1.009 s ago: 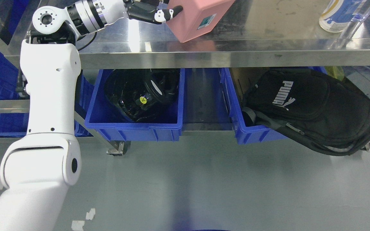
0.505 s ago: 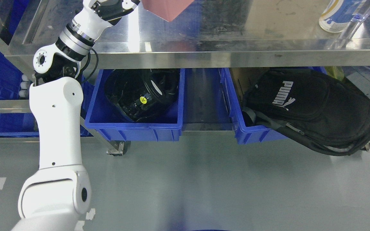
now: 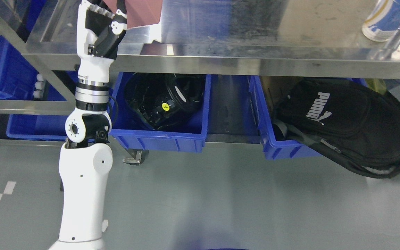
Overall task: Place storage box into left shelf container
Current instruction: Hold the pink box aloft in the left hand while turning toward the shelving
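One left hand (image 3: 102,27), fingers (image 3: 118,21) curled on the pink storage box (image 3: 141,12) beside them

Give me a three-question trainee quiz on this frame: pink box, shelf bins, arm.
1. True or false: the pink rectangular storage box already lies inside a blue plastic bin.
2. Multiple choice: what fills the left blue plastic bin under the steel table top? A) a black helmet-like object with a round yellow sticker B) a black fabric backpack C) a white and blue bottle
3. Fill in: the black backpack with white lettering hangs over the front edge of the ___ blue bin.

Key: 1 false, the left hand holds it up at the top edge of the picture, above the table top. 2 A. 3 right.
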Robot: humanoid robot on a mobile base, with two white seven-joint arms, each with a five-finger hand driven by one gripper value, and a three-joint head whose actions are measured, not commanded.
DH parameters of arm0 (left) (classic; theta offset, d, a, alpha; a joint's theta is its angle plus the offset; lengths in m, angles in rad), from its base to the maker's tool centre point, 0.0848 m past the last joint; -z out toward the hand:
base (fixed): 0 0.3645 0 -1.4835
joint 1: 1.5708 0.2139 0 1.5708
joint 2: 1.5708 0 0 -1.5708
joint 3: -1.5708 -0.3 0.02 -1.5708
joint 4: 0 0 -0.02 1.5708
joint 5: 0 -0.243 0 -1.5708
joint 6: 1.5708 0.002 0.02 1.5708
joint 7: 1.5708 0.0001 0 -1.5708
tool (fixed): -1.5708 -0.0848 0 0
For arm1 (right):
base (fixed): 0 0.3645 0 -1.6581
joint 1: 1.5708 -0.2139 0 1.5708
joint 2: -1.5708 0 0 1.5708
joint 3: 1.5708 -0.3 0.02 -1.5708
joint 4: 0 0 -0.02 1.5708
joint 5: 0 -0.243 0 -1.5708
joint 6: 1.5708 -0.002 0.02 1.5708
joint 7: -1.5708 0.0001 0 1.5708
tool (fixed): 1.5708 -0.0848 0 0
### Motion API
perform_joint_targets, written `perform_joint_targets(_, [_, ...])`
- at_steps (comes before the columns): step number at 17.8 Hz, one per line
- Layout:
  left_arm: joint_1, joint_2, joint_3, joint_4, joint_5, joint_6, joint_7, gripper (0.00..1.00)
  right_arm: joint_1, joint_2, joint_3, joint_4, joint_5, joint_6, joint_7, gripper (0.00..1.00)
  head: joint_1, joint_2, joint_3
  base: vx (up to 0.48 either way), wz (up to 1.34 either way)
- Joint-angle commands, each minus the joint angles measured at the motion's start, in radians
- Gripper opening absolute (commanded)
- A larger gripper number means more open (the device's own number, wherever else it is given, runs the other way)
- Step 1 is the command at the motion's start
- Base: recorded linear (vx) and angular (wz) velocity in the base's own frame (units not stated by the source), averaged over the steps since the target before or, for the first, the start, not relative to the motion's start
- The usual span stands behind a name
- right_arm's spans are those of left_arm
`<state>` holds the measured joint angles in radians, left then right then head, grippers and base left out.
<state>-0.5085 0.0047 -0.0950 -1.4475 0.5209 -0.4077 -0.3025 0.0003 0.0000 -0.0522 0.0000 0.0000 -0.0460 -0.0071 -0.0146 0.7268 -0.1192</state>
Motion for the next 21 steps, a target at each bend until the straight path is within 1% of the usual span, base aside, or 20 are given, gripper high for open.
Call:
perform_joint_targets(1, [0.157, 0.013, -0.201, -0.232, 0.013, -0.043, 0.071, 0.02, -0.005, -0.017, 0.0, -0.018, -0.021, -0.003, 0.006, 1.0, 0.0, 0.0, 0.0, 0.024, 0.36])
perform_joint_targets(6, [0.261, 0.013, -0.259, -0.232, 0.013, -0.123, -0.024, 0.02, -0.005, -0.017, 0.0, -0.018, -0.021, -0.005, 0.006, 1.0, 0.0, 0.0, 0.0, 0.053, 0.68])
perform_joint_targets(8, [0.312, 0.013, -0.262, -0.232, 0.013, -0.157, -0.027, 0.02, -0.005, -0.017, 0.0, -0.018, -0.021, -0.003, 0.004, 1.0, 0.0, 0.0, 0.0, 0.051, 0.97])
perform_joint_targets(9, [0.323, 0.013, -0.247, -0.226, 0.013, -0.166, -0.027, 0.02, -0.005, -0.017, 0.0, -0.018, -0.021, -0.003, 0.004, 1.0, 0.0, 0.0, 0.0, 0.054, 1.07])
perform_joint_targets(12, [0.363, 0.013, -0.148, -0.22, 0.013, -0.171, -0.032, 0.02, -0.005, -0.017, 0.0, -0.018, -0.021, -0.003, 0.006, 1.0, 0.0, 0.0, 0.0, 0.086, 1.39])
perform_joint_targets(16, [0.435, 0.013, -0.129, -0.22, 0.013, -0.186, -0.067, 0.02, -0.005, -0.017, 0.0, -0.018, -0.021, -0.003, 0.004, 1.0, 0.0, 0.001, 0.0, 0.126, 1.46])
perform_joint_targets(21, [0.495, 0.013, -0.129, -0.22, 0.014, -0.224, -0.067, 0.02, -0.005, -0.017, 0.0, -0.018, -0.021, -0.005, 0.004, 1.0, 0.0, 0.001, 0.0, 0.225, 1.12])
